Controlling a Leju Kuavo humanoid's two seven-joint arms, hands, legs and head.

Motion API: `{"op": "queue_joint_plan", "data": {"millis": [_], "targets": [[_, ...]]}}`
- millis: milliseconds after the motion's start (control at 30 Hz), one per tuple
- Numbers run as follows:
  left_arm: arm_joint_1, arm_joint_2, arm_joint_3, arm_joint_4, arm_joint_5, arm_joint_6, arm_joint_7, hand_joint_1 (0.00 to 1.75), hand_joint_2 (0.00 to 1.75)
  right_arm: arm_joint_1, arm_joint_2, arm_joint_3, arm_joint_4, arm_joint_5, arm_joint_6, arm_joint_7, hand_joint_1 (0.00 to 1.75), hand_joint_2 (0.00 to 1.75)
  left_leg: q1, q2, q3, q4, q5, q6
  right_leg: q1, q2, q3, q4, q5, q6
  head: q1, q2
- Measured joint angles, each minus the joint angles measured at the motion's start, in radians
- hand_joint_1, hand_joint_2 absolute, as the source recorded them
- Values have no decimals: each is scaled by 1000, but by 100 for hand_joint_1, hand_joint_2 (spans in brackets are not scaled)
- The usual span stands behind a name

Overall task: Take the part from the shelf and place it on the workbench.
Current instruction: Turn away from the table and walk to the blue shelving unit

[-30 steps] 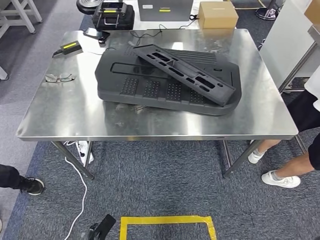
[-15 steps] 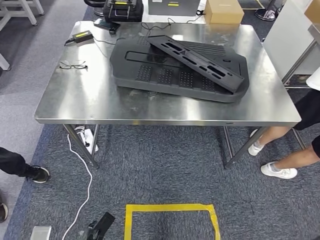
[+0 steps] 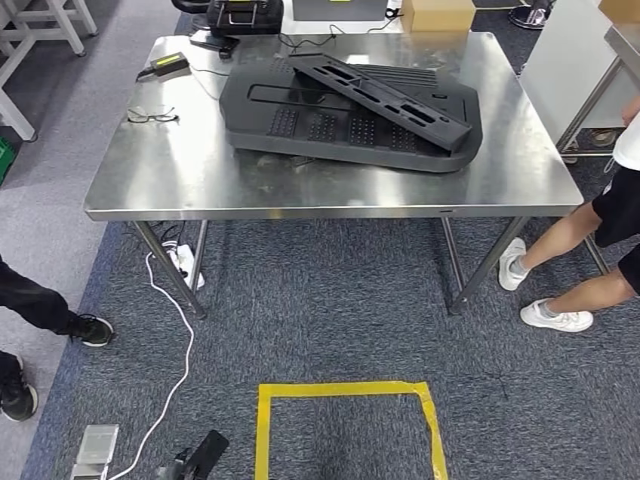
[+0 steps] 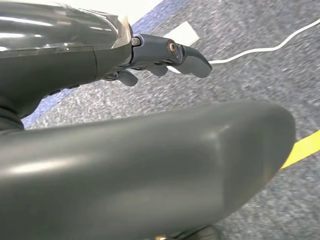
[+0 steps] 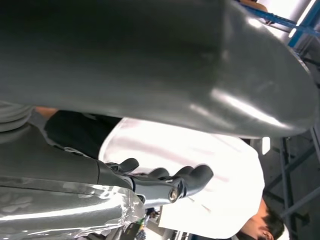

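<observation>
Eyeglasses (image 3: 152, 117) lie near the bench's far left edge, with a black device bearing a yellow label (image 3: 167, 65) beyond them. On the grey carpet: yellow tape rectangle (image 3: 349, 392), white cable (image 3: 172, 375). A person's legs in white sneakers (image 3: 557, 318) stand at right.

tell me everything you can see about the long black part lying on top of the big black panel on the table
The long black part is a narrow, matte, plastic-looking strip with a row of rectangular cutouts and raised ribs along it. It lies diagonally across the big black panel, resting on it, its right end near the panel's rounded right edge. Both lie on the steel table. Nothing else touches it.
</observation>
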Motion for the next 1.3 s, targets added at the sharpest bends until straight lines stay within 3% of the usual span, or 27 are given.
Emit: {"op": "queue_joint_plan", "data": {"millis": [67,133,167,233,267,300,367,400,433,467,500,567,633,667,700,767,833,900,933,967,1000,1067,1133,1167,1233,1267,1300], "targets": [[-1,0,0,0,-2,0,5,0,0,11,5,-2,-4,0,0,-1,0,0,4,0,96,-119,34,-2,0,1,-39,28,11,7,0,0],[-3,-1,0,0,-3,0,10,0,0,19,9,-5,-10,0,0,-3,0,0,5,-2,179,-248,10,3,2,2,-66,50,23,18,0,0],[-4,-1,0,0,-4,0,11,0,0,22,12,-8,-13,0,1,-5,0,0,3,-2,196,-282,-2,8,3,2,-75,56,31,23,0,0],[-2,-1,0,0,-3,0,12,0,0,28,15,-13,-15,-2,4,-10,0,0,1,0,186,-291,2,25,1,3,-87,59,42,36,1,0],[-1,-2,0,0,-2,0,11,0,0,31,17,-16,-15,-3,6,-12,0,0,1,2,177,-291,12,36,-1,4,-92,70,23,43,2,0],[0,-2,0,0,-1,1,10,0,0,34,18,-19,-15,-4,7,-14,0,0,2,4,166,-292,24,46,-3,5,-99,96,-15,49,2,0],[-1,-3,1,0,0,1,6,0,0,37,21,-24,-16,-6,9,-16,0,0,1,7,139,-291,48,57,-7,5,-118,203,-122,60,4,0],[-2,-3,1,0,0,2,4,0,0,38,22,-25,-16,-6,9,-16,0,0,-1,8,123,-291,60,58,-8,5,-126,266,-157,63,4,0],[-2,-2,1,0,0,2,3,0,0,40,22,-26,-16,-6,10,-16,0,0,-3,10,107,-290,73,59,-9,5,-127,315,-167,64,4,0],[-2,-2,1,0,0,2,2,0,0,41,23,-26,-16,-7,10,-16,0,0,-4,11,91,-289,85,59,-9,5,-114,336,-152,63,4,0],[-2,-2,1,0,0,3,2,0,0,41,23,-26,-16,-7,10,-16,0,0,-7,11,76,-289,96,59,-8,6,-84,319,-121,60,4,0],[-3,-3,1,0,0,3,1,0,0,41,24,-26,-17,-8,10,-16,0,0,-12,11,51,-288,118,57,-4,10,26,186,-74,45,3,0],[-3,-4,1,0,0,4,1,0,0,41,26,-27,-21,-8,10,-17,0,0,-17,9,38,-286,137,52,3,15,144,13,-79,29,2,0],[-4,-4,1,0,-1,4,2,0,0,42,27,-28,-24,-9,10,-18,0,0,-17,8,32,-285,147,47,6,16,174,-38,-87,24,2,0],[-3,-4,1,0,-2,4,3,0,0,44,28,-29,-26,-11,11,-19,0,0,-17,8,26,-285,158,41,8,15,182,-64,-85,19,1,0],[-1,-5,1,0,-4,5,8,0,0,50,33,-37,-27,-18,17,-26,0,0,-13,4,9,-275,146,30,7,9,163,-68,-67,6,1,0],[2,-5,1,0,-4,6,11,0,0,53,40,-46,-27,-24,30,-37,0,0,-10,0,-13,-211,62,21,4,3,132,-65,-43,-8,0,0],[2,-5,1,0,-4,6,12,0,0,55,48,-54,-27,-26,41,-46,0,0,-7,0,-34,-86,-35,13,5,2,92,-49,-24,-13,-1,0],[1,-5,1,0,-4,6,11,0,0,56,51,-58,-27,-26,45,-49,0,0,-5,0,-37,-27,-51,10,6,1,70,-38,-15,-13,-1,0],[1,-5,1,0,-4,6,11,0,0,57,55,-62,-27,-25,46,-51,0,0,-4,0,-31,10,-41,8,5,0,46,-26,-7,-12,-2,0],[1,-5,1,0,-3,6,11,0,0,58,58,-65,-27,-25,47,-52,0,0,-2,0,-12,15,-12,7,5,0,22,-13,1,-10,-2,0],[0,-5,2,0,-4,6,11,0,0,60,62,-70,-27,-23,48,-53,0,0,2,0,69,-70,38,6,4,1,-22,16,12,-3,-2,0],[-2,-5,1,0,-7,5,11,0,0,63,66,-76,-32,-22,52,-57,0,0,3,-1,169,-216,21,11,6,2,-53,46,20,5,-1,0],[-3,-5,1,0,-9,5,11,0,0,65,69,-80,-35,-21,55,-60,0,0,1,-1,199,-266,5,14,7,1,-63,54,27,10,-1,0],[-2,-6,1,0,-11,5,12,0,0,65,73,-84,-40,-19,62,-66,0,0,0,0,204,-295,0,26,6,2,-75,59,42,23,-1,0],[-2,-7,2,0,-10,5,12,0,0,66,75,-86,-41,-18,65,-68,0,0,0,2,195,-295,9,34,4,4,-80,62,35,30,0,0],[-1,-7,2,0,-10,4,12,0,0,66,76,-88,-41,-16,68,-70,0,0,1,4,184,-295,21,42,2,5,-86,78,9,38,0,0]]}}
